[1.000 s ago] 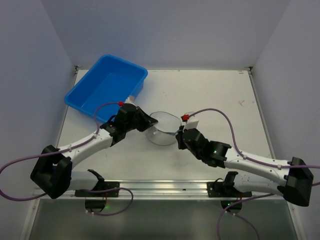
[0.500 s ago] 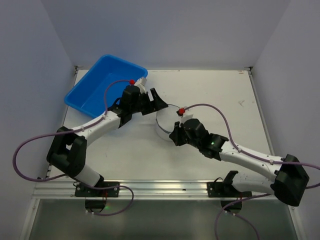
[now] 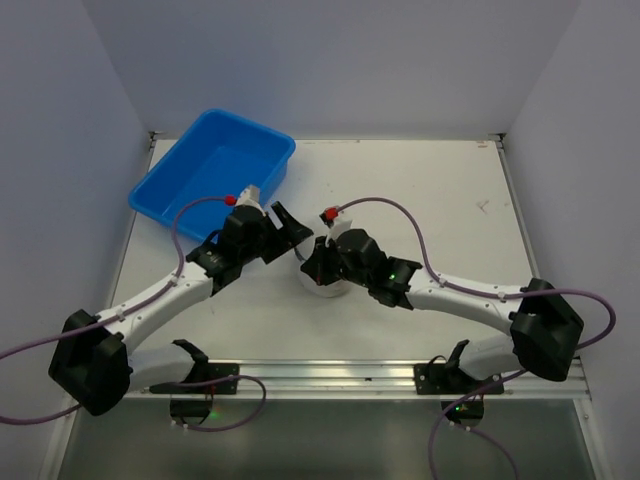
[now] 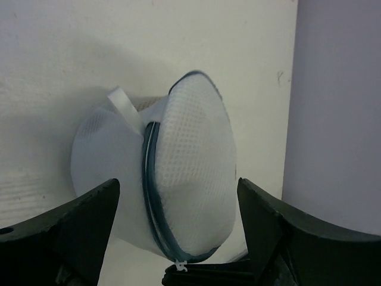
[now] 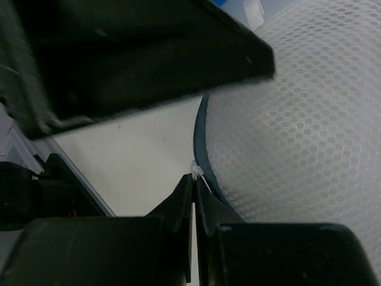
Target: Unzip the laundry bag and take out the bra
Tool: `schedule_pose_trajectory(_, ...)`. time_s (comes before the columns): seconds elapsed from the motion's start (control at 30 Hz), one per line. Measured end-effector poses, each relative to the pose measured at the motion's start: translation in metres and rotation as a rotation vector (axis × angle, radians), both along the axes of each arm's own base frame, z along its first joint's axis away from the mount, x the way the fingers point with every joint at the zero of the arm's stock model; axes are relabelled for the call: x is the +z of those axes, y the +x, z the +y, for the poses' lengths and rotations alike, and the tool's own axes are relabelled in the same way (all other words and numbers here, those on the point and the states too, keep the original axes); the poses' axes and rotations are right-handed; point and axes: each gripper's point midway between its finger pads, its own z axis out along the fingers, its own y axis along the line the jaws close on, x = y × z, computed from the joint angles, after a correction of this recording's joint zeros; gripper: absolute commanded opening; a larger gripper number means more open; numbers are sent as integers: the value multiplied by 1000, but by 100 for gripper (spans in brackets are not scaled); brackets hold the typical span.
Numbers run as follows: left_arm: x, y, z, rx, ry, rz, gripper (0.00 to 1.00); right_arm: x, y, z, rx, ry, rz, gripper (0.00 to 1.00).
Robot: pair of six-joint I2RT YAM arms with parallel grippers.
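Laundry bag: the laundry bag (image 4: 190, 149) sits on the table (image 3: 430, 190), a little left of centre and toward the near side. From above I see only a sliver of white mesh under my right wrist.
Zipper band: the dark zipper band (image 4: 147, 173) runs up and down across the bag in my left wrist view. It looks closed along the stretch I can see.
Pull tab: the white pull tab (image 5: 196, 170) sticks out at the near end of the band.
Hanging loop: a white loop (image 4: 122, 101) stands out from the far left side of the mesh.
Bra: I cannot make it out through the mesh.
Right gripper: my right gripper (image 5: 194, 182) has its fingers pressed together, with the pull tab nipped at the very tips. It is hard against the bag's near right side.
Left gripper: my left gripper (image 3: 292, 228) has its fingers (image 4: 77, 229) spread wide. One finger is on each side of the bag, at its far left. I cannot tell whether either finger touches the mesh.
Blue tub: the blue tub (image 3: 150, 195) sits at the far left of the table. It is beyond my left gripper and apart from the bag.
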Motion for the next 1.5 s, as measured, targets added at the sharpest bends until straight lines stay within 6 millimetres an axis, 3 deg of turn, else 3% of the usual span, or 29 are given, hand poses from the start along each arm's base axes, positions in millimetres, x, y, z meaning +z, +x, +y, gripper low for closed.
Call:
schedule_pose_trajectory(0.07, -17, -7, -10, -23, 14, 50, 76, -2, -3, 4, 8, 0, 6, 0)
schedule_pose_trajectory(0.17, -31, -16, -21, -43, 22, 95, 57, -4, -6, 6, 13, -1, 14, 0)
schedule_pose_trajectory(0.2, -32, -16, -22, -39, 21, 99, 40, -4, -6, 6, 12, 0, 14, 0)
schedule_pose_trajectory(0.27, -32, -15, -21, -23, 16, 102, 21, -4, -7, 6, 11, 0, 14, 0)
schedule_pose_trajectory(0.3, -32, -15, -21, -17, 15, 102, 7, -4, -7, 6, 10, 0, 13, 0)
schedule_pose_trajectory(0.33, -32, -14, -21, -10, 12, 102, 2, -3, -6, 5, 7, 0, 10, 0)
schedule_pose_trajectory(0.5, -32, -12, -19, 2, 17, 95, 0, -2, -13, -18, -22, -7, -20, 0)
schedule_pose_trajectory(0.67, -37, -12, -22, -12, 16, 109, 0, -25, -22, -69, -79, -62, -28, 0)
schedule_pose_trajectory(0.83, -36, -10, -28, -83, 0, 96, 0, -40, 3, -119, -203, -92, 18, 0)
schedule_pose_trajectory(0.97, -24, 0, -39, -195, -4, 31, 0, -45, 20, -131, -231, -106, 72, 0)
schedule_pose_trajectory(1.13, -18, 24, -51, -341, 39, -39, 0, -57, 23, -122, -167, -136, 139, 0)
schedule_pose_trajectory(1.23, -13, 42, -66, -423, 65, -82, 25, -53, 15, -114, -124, -132, 143, 0)
schedule_pose_trajectory(1.27, -12, 50, -71, -442, 75, -94, 40, -51, 13, -110, -112, -127, 140, 0)
schedule_pose_trajectory(1.33, -8, 67, -81, -463, 95, -123, 55, -39, 9, -97, -84, -100, 127, 0)
schedule_pose_trajectory(1.37, -6, 74, -83, -463, 101, -131, 70, -34, 7, -92, -75, -85, 122, 0)
schedule_pose_trajectory(1.5, 2, 86, -78, -415, 127, -137, 85, -5, 6, -67, -53, 3, 86, 0)
